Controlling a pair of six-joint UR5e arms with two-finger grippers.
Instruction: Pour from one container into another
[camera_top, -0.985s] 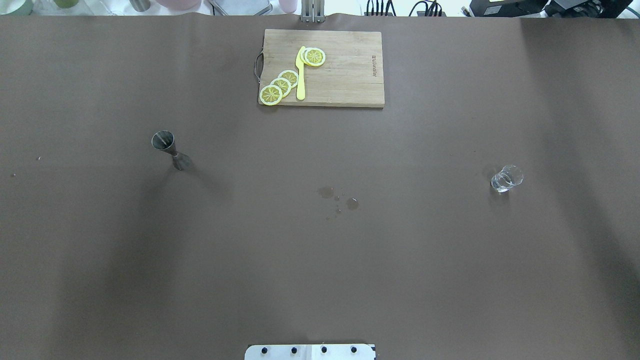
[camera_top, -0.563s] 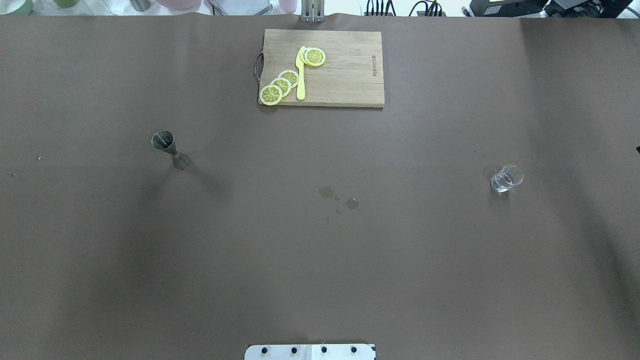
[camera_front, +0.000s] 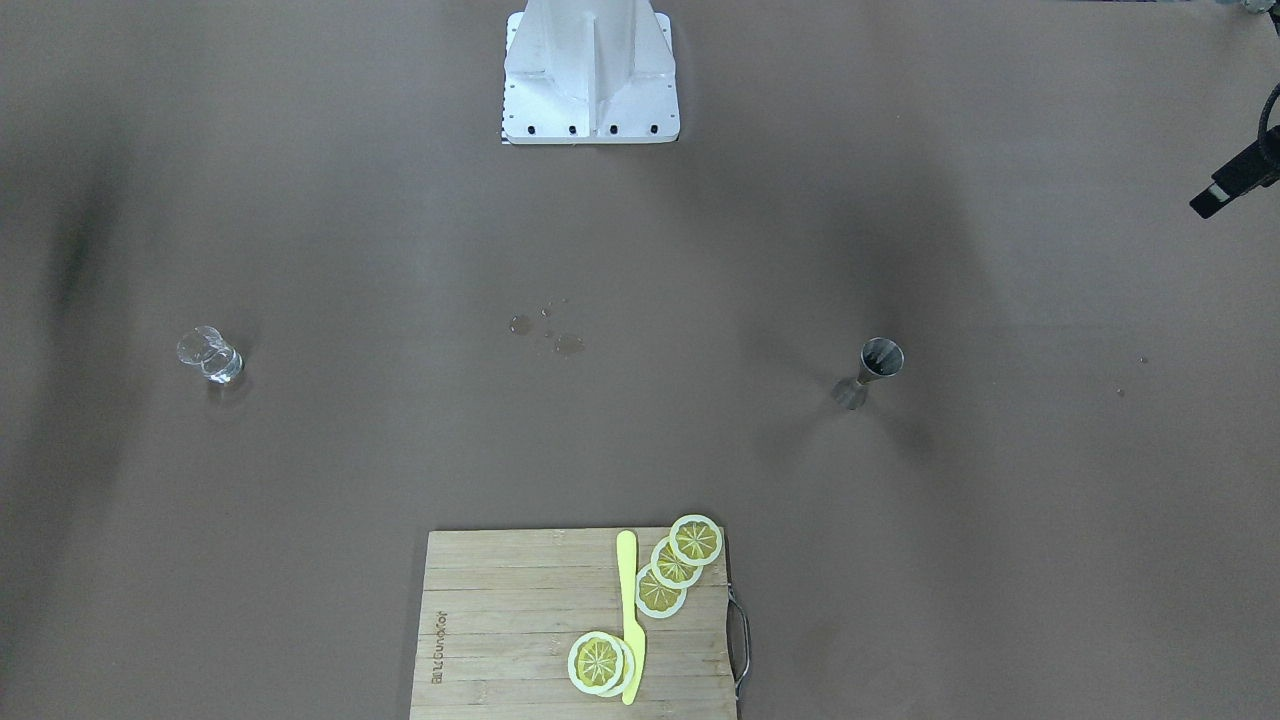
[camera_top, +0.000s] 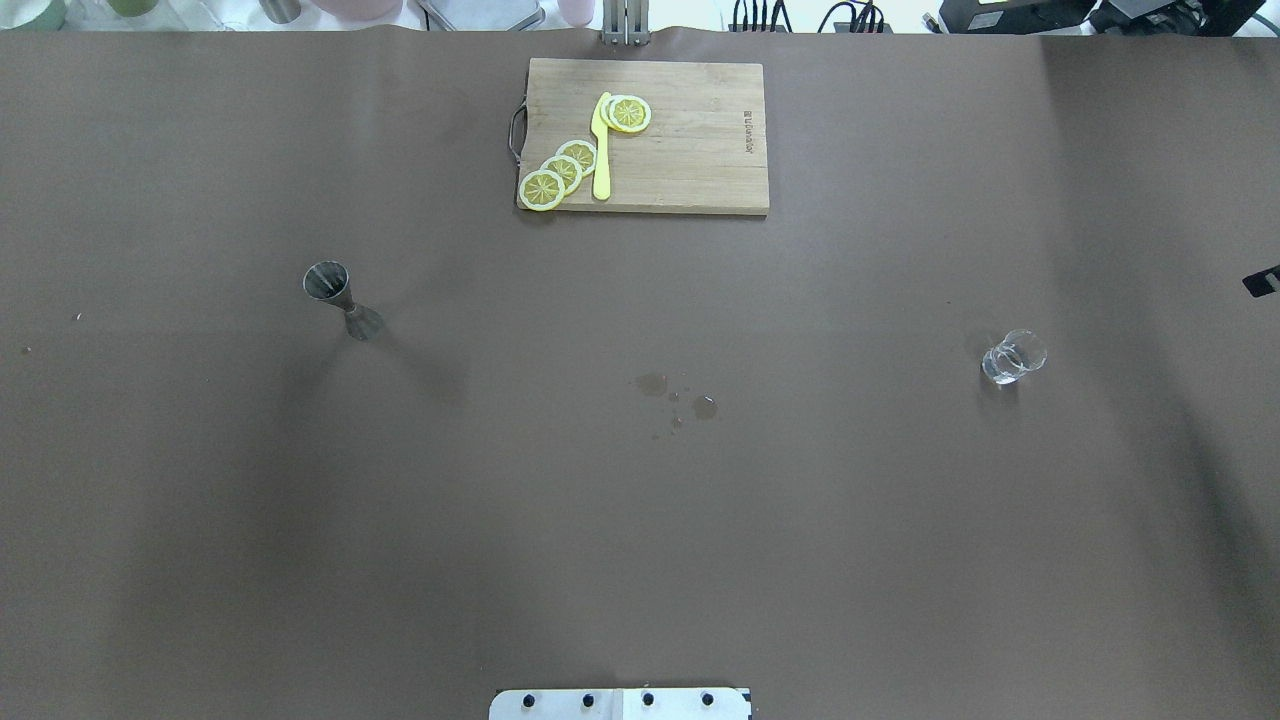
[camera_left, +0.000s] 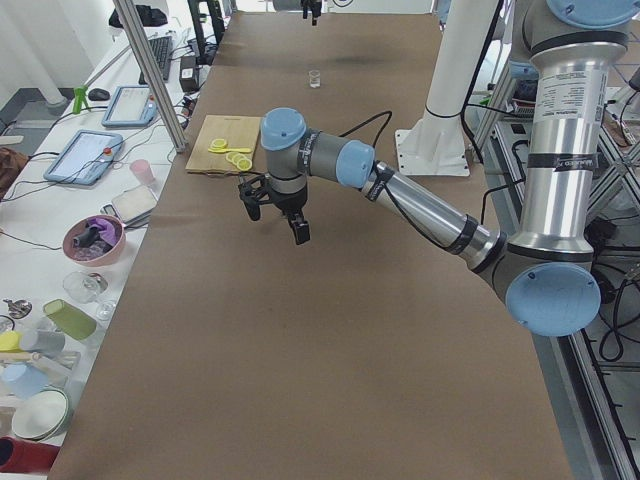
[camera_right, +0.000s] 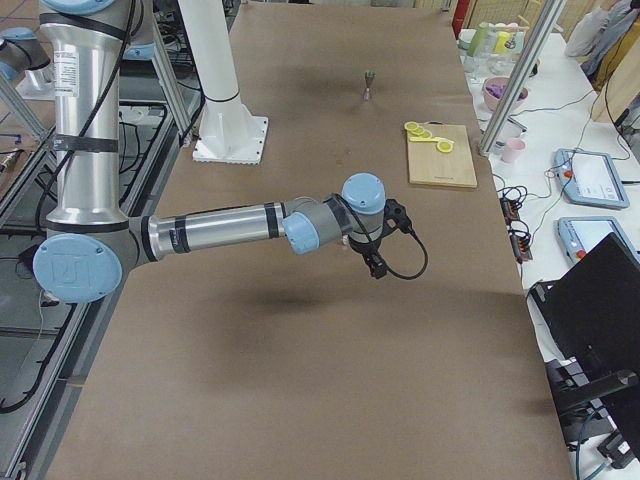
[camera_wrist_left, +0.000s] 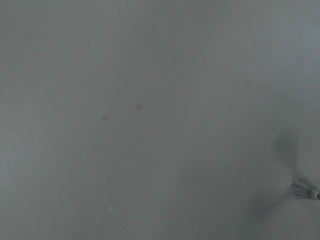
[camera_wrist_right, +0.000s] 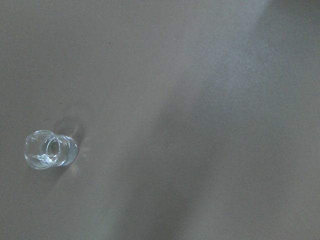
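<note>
Edging in at the right edge, the right gripper (camera_top: 1262, 281) nears the shot glass (camera_top: 1013, 357), suggesting a grasp comes next; the jigger (camera_top: 340, 297) stands far left. Both grippers are wide open.

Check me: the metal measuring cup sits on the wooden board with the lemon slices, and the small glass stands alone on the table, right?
No. The jigger stands on the table, apart from the cutting board with the lemon slices, as the overhead view shows. The shot glass stands alone.
</note>
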